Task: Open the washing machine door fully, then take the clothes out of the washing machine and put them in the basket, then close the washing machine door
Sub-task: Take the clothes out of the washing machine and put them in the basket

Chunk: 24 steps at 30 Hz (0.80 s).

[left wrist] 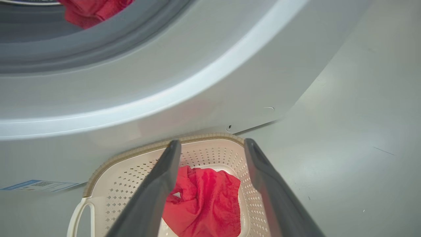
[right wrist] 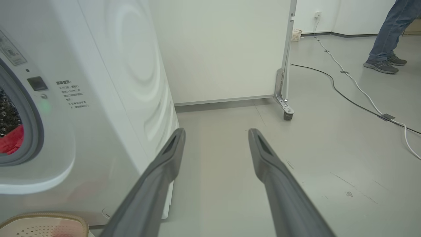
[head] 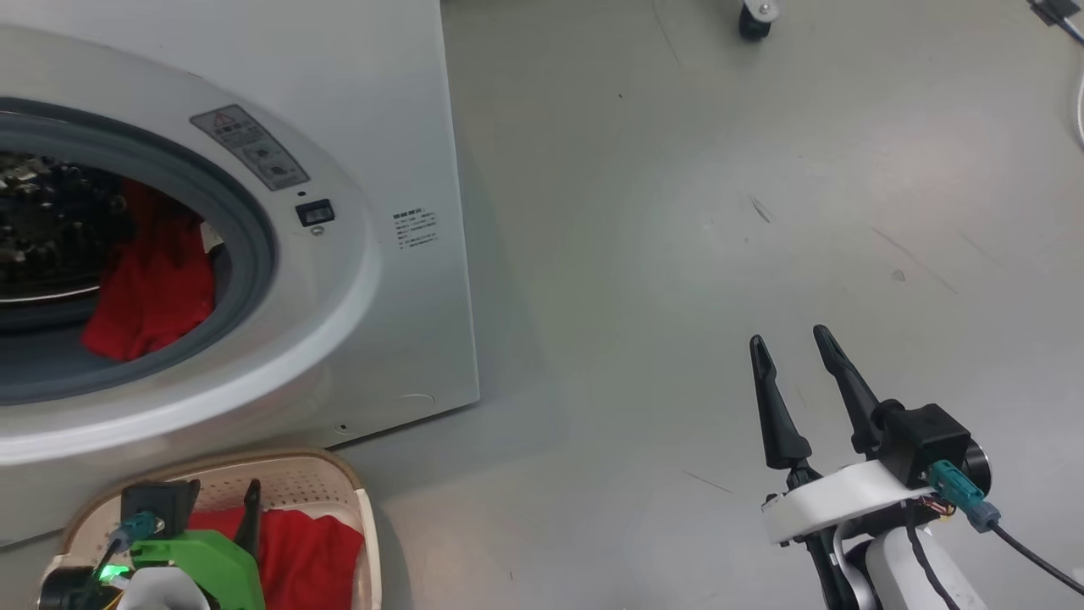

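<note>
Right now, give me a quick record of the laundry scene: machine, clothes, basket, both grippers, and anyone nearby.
washing machine: opening uncovered
left inside: red cloth, near the front of the opening
basket: on the floor in front of the machine
in basket: one red garment
left gripper: open, empty, above the basket
right gripper: open, empty, over the floor to the machine's right
person: legs only, standing far across the room

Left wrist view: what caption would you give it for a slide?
Open left gripper above the basket, a red garment inside it; more red clothes lie in the washing machine.
</note>
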Tool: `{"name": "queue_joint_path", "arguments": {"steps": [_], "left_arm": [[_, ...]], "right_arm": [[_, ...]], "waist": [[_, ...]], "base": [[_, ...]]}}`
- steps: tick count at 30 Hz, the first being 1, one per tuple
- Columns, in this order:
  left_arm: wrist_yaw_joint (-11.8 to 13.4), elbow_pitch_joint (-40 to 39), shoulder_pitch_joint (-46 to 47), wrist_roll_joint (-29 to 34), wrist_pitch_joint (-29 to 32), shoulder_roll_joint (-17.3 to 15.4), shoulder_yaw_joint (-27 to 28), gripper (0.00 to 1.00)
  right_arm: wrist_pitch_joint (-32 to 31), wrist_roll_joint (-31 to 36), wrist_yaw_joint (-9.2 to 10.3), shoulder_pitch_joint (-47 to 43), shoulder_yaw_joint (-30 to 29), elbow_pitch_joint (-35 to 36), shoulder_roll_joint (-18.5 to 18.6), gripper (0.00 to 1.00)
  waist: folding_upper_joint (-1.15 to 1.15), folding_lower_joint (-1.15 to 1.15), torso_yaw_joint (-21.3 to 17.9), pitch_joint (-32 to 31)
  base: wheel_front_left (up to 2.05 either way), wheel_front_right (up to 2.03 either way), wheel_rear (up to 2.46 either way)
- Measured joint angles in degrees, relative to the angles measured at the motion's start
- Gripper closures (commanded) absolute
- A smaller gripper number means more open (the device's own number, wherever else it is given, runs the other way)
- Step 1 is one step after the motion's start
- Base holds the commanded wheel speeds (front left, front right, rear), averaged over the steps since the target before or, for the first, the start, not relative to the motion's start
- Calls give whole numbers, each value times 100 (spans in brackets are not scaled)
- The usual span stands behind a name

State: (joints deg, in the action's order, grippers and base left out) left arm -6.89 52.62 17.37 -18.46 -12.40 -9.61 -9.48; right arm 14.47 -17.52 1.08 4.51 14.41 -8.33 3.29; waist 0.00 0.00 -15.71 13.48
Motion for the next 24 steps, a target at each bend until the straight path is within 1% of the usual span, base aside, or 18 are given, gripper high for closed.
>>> {"name": "queue_joint_path", "arguments": {"steps": [5,7,10,12,14,17,19,21,24], "left_arm": [[-4,-178,-60,18,-85,87,-131,0],[-5,-260,-107,26,-93,141,-167,0],[-7,-374,-199,23,-137,174,-176,0],[-25,-454,-289,5,-143,170,-163,0],[-30,-535,-400,-18,-180,171,-152,0],[-30,-694,-570,-29,-182,170,-122,0],[-30,-802,-651,-87,-183,172,-75,0],[-30,-948,-716,-135,-187,189,-22,0],[-30,-1384,-800,-169,-187,271,113,0]], "right_arm": [[0,0,-3,-223,-91,-85,54,0],[0,-2,-44,-305,-130,-107,77,0],[0,-3,-52,-409,-148,-136,97,0],[0,-9,-54,-469,-142,-147,94,0],[0,-9,-102,-545,-132,-155,93,0],[0,-9,-111,-645,-109,-166,93,0],[0,-10,-154,-668,-111,-165,94,0],[0,-10,-154,-717,-125,-158,93,0],[0,-13,-154,-814,-144,-155,93,0]], "waist": [[0,0,240,-355],[0,0,338,-493],[0,0,479,-695],[0,0,563,-832],[0,0,639,-964],[0,0,734,-1147],[0,0,782,-1254],[0,0,821,-1350],[0,0,861,-1466]], "base": [[0,0,0],[0,0,0],[0,0,0],[0,0,0],[0,0,0],[0,0,0],[0,0,0],[0,0,0],[0,0,0]]}}
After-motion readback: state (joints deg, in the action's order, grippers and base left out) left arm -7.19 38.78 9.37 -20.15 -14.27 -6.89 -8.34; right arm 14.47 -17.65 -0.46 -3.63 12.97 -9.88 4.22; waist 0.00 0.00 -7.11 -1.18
